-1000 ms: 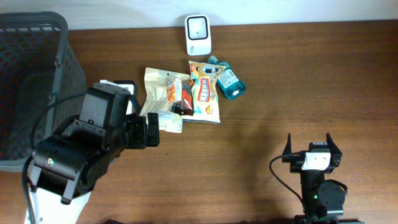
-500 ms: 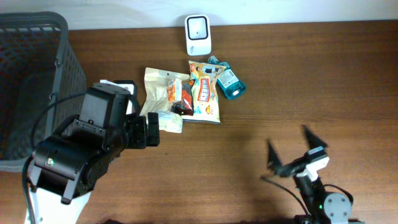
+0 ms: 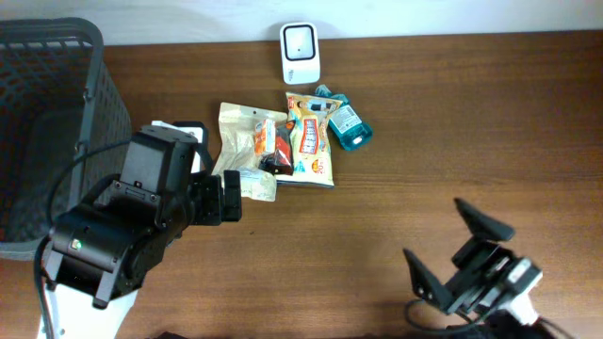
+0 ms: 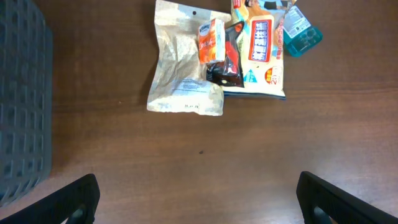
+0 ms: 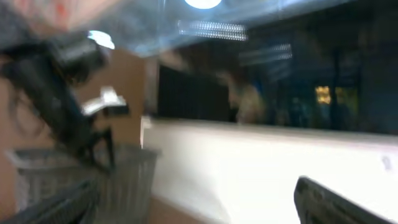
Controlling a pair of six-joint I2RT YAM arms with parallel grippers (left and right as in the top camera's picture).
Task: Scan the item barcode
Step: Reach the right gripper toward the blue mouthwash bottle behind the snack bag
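From overhead, the white box-shaped barcode scanner (image 3: 300, 52) stands at the far edge of the brown wooden table (image 3: 452, 122). The goods lie heaped just on its near side: a beige plastic pouch (image 3: 247, 141), an orange printed snack packet (image 3: 311, 141) and a teal plastic bottle (image 3: 347, 122). They touch one another, and their long axes run roughly toward the scanner.

The left gripper (image 3: 230, 197), jaws spread and empty, sits just beside the pouch's near end. The right gripper (image 3: 452, 250), equally spread and empty, is well apart from scanner and heap, so the left arm looks the likelier picker. A dark grey mesh basket (image 3: 47, 94) stands well off from the scanner, on the left arm's side.

In the left wrist view, the pouch lies ahead between the parted black fingers (image 4: 68, 199), with bare wood in between.

The right wrist view is blurred and shows neither scanner nor item.
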